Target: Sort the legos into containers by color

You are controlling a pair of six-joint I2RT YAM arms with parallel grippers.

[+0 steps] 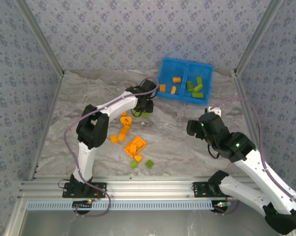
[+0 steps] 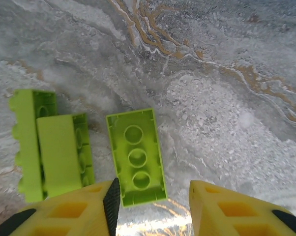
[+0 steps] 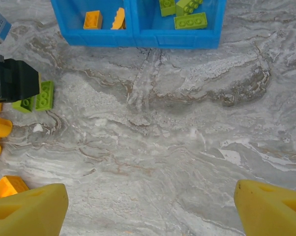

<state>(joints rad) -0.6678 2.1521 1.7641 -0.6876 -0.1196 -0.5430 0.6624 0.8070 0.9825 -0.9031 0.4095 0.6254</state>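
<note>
Table [image 1: 89, 93]: marbled grey, carrying every part.
Blue bin [image 1: 181, 99], far right of table: left compartment with three orange bricks [image 1: 176, 79], right compartment with about four lime green bricks [image 1: 197, 88].
Left gripper [image 2: 155, 196]: open, holding nothing, low over an upturned green brick [image 2: 135, 157], its near end between the fingers [image 2: 79, 211]. Two more green bricks [image 2: 54, 155] just beside, touching each other.
Right gripper [image 3: 150, 204]: wide open, empty, above bare table.
Orange plate [image 1: 135, 145]: one, mid-table, among about six loose orange bricks [image 1: 124, 132]. Two further green bricks [image 1: 149, 163] near it.
Step in hand, as judged: green pick. Next: centre, lower, close without catching the neighbours, carry to right compartment.
</note>
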